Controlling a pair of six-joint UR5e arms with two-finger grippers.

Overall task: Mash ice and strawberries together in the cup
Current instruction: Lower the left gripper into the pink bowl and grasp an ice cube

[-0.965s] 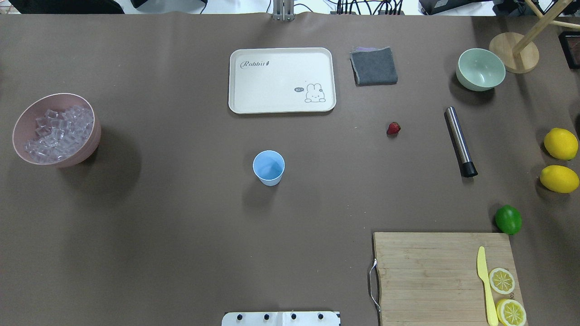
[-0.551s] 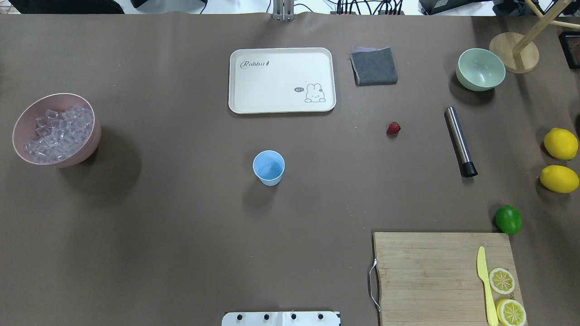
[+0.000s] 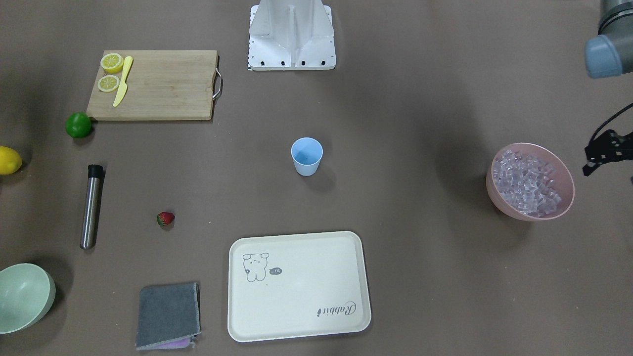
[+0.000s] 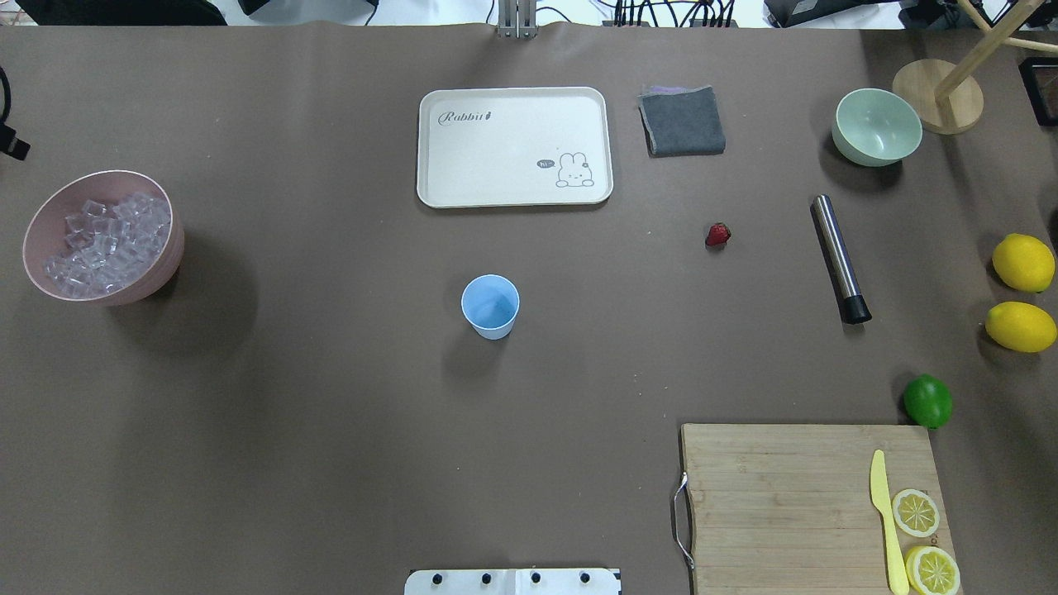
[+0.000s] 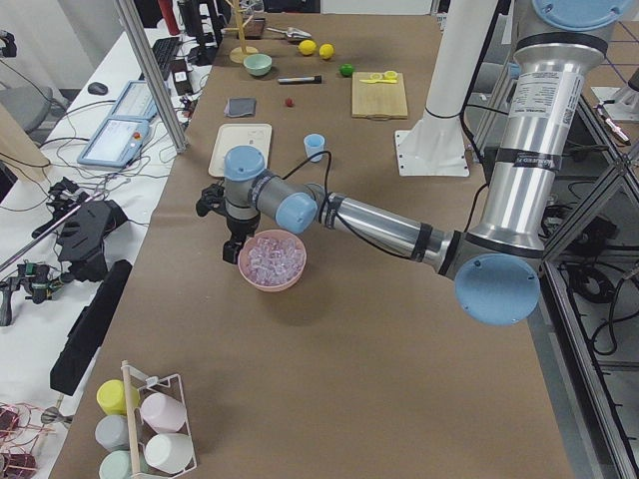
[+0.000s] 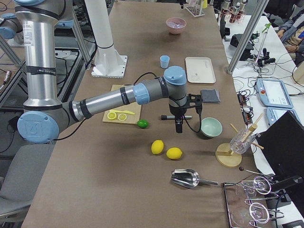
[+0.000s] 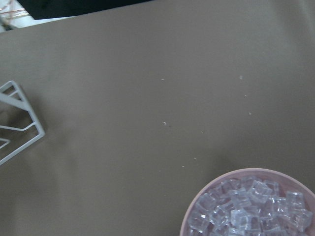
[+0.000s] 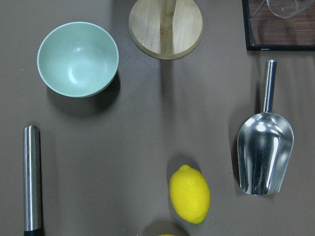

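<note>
The pale blue cup (image 4: 490, 304) stands upright and empty at mid-table. The ice (image 4: 103, 244) is heaped in a pink bowl (image 4: 171, 264) at the far left. The strawberry (image 4: 717, 235) lies on the table right of the cup, near a steel muddler (image 4: 840, 258). My left gripper (image 5: 232, 247) hangs just beyond the pink bowl's outer side, only its edge showing in the front view (image 3: 601, 153); I cannot tell its state. My right gripper (image 6: 178, 127) points down over the table near the muddler and the mint bowl; I cannot tell its state.
A white tray (image 4: 514, 147) and a grey cloth (image 4: 682, 121) lie at the back. A mint-green bowl (image 4: 876, 126), a wooden stand (image 4: 938, 95), two lemons (image 4: 1023, 263), a lime (image 4: 927, 401) and a cutting board (image 4: 785, 496) fill the right side. A steel scoop (image 8: 265, 157) lies beyond the lemons.
A black part of my left arm has come into the overhead view at the left edge, beyond the pink bowl. No object on the table has moved.
</note>
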